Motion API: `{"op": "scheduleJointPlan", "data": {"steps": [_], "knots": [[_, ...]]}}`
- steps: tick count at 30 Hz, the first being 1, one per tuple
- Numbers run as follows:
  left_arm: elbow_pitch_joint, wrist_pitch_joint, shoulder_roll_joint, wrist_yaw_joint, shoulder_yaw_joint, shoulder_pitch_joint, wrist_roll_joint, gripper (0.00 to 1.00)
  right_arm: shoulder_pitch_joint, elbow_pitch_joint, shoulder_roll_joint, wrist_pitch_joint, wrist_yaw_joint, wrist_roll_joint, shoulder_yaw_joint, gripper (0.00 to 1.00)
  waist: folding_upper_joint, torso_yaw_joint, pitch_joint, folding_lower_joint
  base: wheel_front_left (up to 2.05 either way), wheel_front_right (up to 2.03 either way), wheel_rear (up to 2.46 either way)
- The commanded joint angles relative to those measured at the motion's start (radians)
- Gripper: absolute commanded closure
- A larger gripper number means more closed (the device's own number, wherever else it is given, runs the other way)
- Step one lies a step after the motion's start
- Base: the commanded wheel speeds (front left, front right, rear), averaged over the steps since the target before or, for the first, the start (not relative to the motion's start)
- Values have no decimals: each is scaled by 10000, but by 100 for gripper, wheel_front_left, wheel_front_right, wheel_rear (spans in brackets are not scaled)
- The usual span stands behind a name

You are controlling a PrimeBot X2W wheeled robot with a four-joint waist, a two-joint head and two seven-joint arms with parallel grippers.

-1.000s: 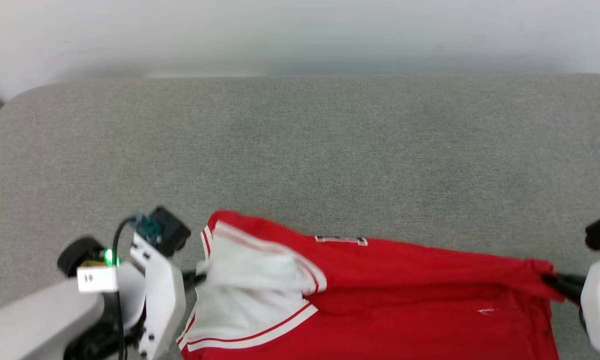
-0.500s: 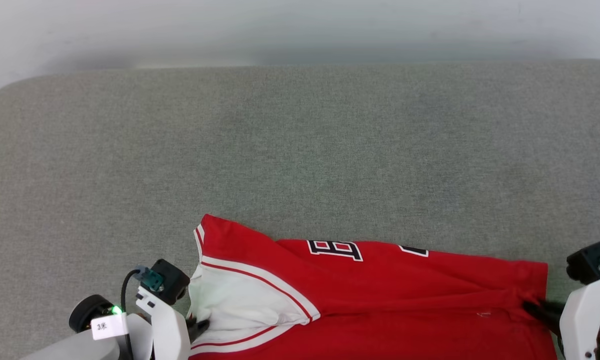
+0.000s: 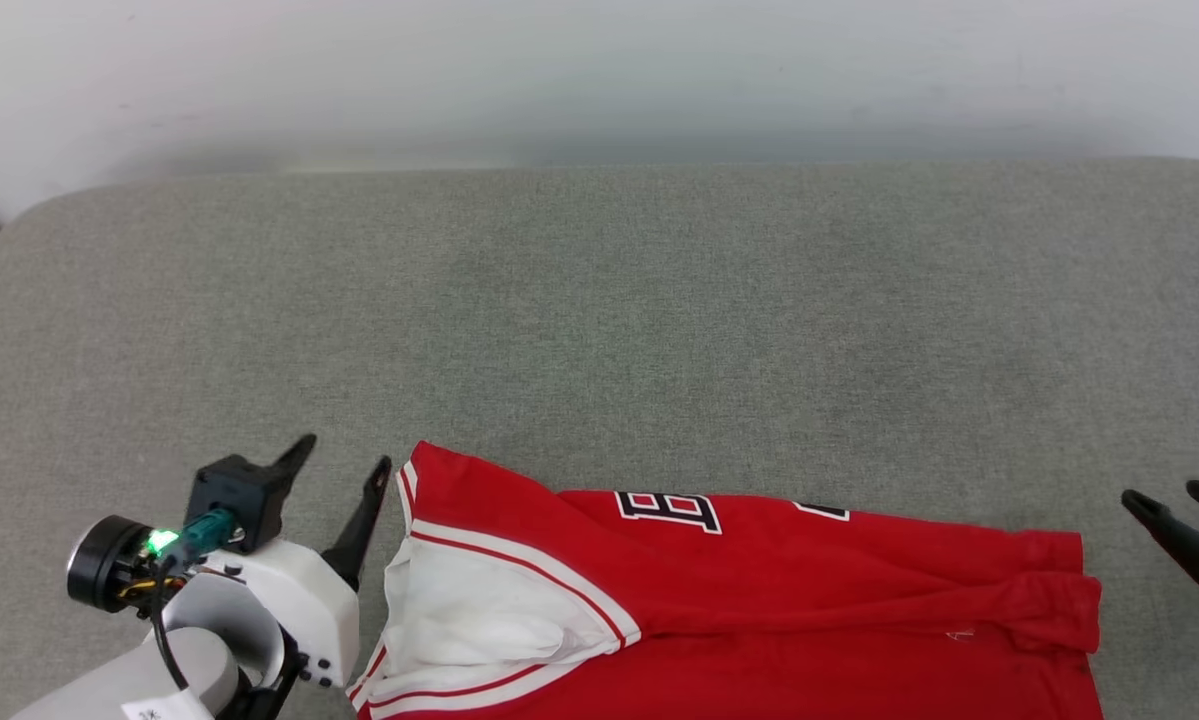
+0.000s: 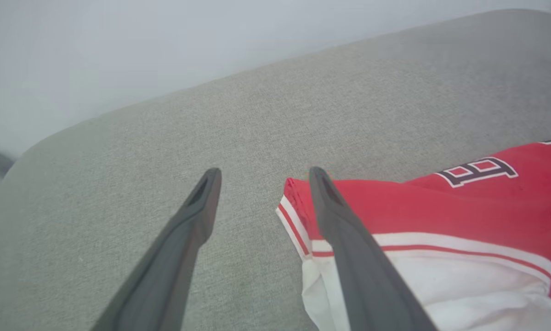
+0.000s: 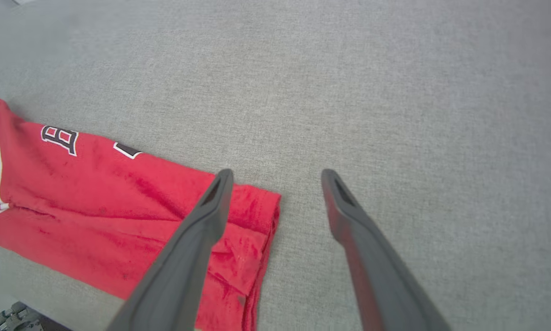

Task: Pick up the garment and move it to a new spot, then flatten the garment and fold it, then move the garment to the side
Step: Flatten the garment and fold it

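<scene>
Jersey down flat-ish, both claws wide open and empty.
The garment (image 3: pixel 759 600) lies along the grey cushion's (image 3: pixel 599 300) near edge, long axis left to right: white sleeve by the left gripper (image 3: pixel 344 451), hem by the right gripper (image 3: pixel 1162 492). To flatten it well, I would pinch both far corners and draw the creased fold away evenly.

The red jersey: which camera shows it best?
The head view: the jersey shows end to end, with some lettering, though its near part runs off the bottom edge. The left wrist view gives the white sleeve end; the right wrist view gives the hem end.
</scene>
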Motion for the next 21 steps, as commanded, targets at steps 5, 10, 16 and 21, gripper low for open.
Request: {"op": "scheduleJointPlan", "data": {"steps": [5, 10, 16, 21], "knots": [[278, -902, -557, 1029, 874, 574, 394, 0, 433, 502, 438, 837, -4, 750, -904, 0, 0, 74, 166, 1, 0, 0, 0], [250, -978, -1227, 1554, 2231, 1178, 1461, 0, 575, 1076, 808, 1897, -4, 1420, -1160, 0, 0, 221, 306, 1, 0, 0, 0], [136, -974, -2121, 1515, 3936, 2161, 3066, 0, 522, 1710, 1289, 2636, -4, 1742, -1054, 0, 0, 415, 507, 1, 0, 0, 0], [126, -975, -2882, 1113, 5043, 2862, 4228, 0, 610, 2168, 1851, 3113, -4, 1873, -589, 0, 0, 544, 634, 1, 0, 0, 0]]}}
